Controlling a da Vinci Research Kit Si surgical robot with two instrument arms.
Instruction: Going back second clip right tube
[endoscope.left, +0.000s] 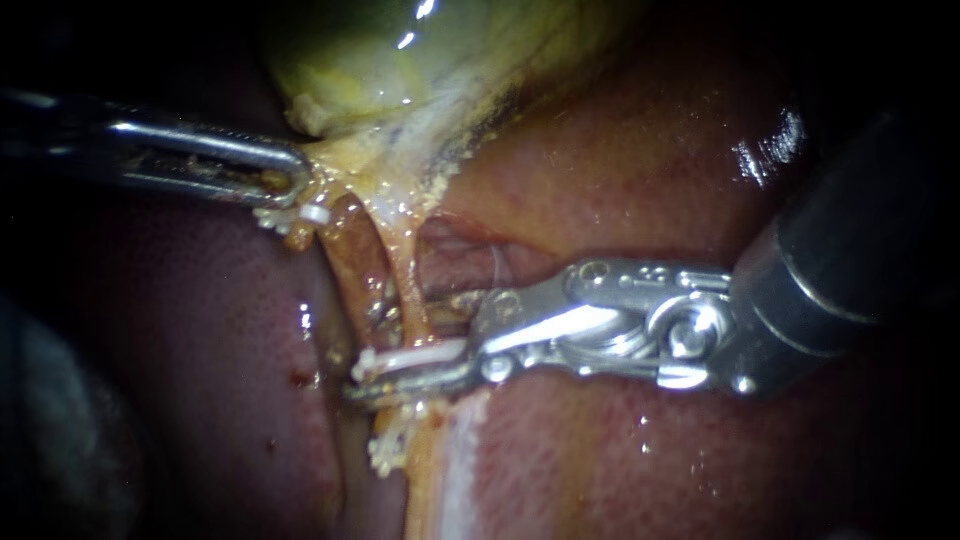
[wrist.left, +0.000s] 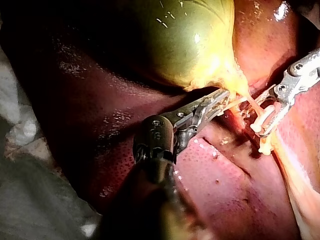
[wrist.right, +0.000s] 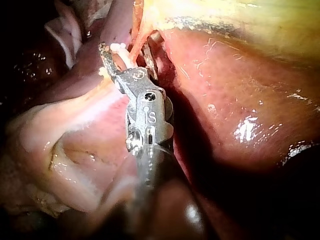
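One thin pale yellow tube runs down from the neck of the yellow-green gallbladder (endoscope.left: 400, 50), with brownish (endoscope.left: 345, 255) tissue behind it. My right instrument (endoscope.left: 400, 372) reaches across the tube from the right. A white clip (endoscope.left: 415, 355) lies as a single bar across the tube between its jaws, just above the lower one. A narrow gap separates it from the lower jaw, so the jaws stand open. My left instrument (endoscope.left: 295, 185) is shut on yellow tissue at the gallbladder's neck and holds it taut. The left wrist view shows both instruments (wrist.left: 222, 99) (wrist.left: 265, 125).
Red-brown liver (endoscope.left: 620, 180) lies to either side of the tube and below it. The tip of my right instrument's upper jaw shows behind the tube above the white clip. The ends of another clip show below the jaws. White gauze (wrist.left: 20, 130) lies beside the liver in the left wrist view.
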